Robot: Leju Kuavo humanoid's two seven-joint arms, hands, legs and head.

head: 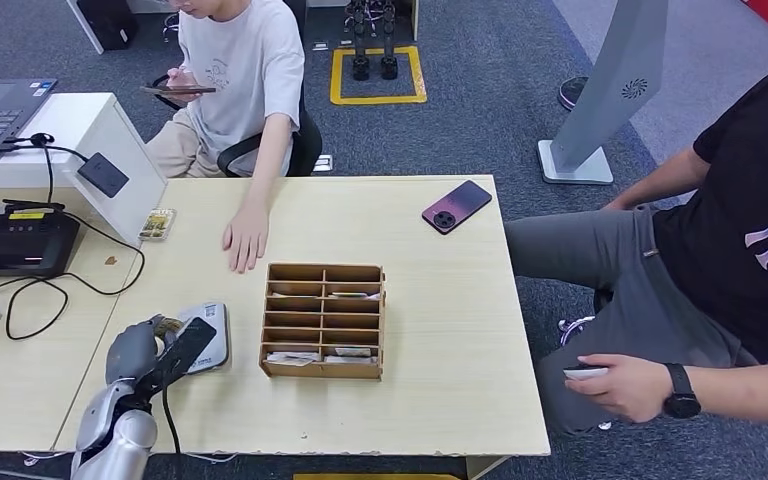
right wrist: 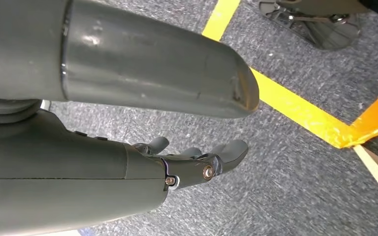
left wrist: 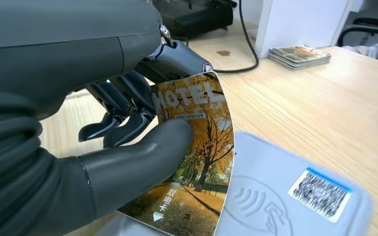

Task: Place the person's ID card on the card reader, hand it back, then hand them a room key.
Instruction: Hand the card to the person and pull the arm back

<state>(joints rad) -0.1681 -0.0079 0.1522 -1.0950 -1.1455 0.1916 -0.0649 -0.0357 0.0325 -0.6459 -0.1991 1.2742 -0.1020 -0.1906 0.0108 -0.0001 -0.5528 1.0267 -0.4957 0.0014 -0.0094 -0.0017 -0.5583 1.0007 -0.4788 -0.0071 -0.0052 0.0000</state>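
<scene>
On the pale wooden desk [head: 440,300], over grey carpet [head: 500,90], the left hand [left wrist: 128,147] pinched a hotel card [left wrist: 197,147] above the card reader [left wrist: 285,196]; the right hand [right wrist: 197,162] hung with fingers apart, holding nothing.

The table [head: 440,300] looks like pale wood, smooth and matt. The little box with shelves [head: 323,320] looks like thin brown wood. The card [left wrist: 197,162] is shiny and bends a bit, with a printed tree picture. The card reader [left wrist: 295,196] looks like smooth grey plastic. The left hand [left wrist: 128,147] has dull grey plastic and dark shiny fingers [left wrist: 123,118]. The floor [right wrist: 285,162] is rough grey carpet with smooth yellow tape [right wrist: 295,105]. The phone [head: 456,206] is glossy.
</scene>
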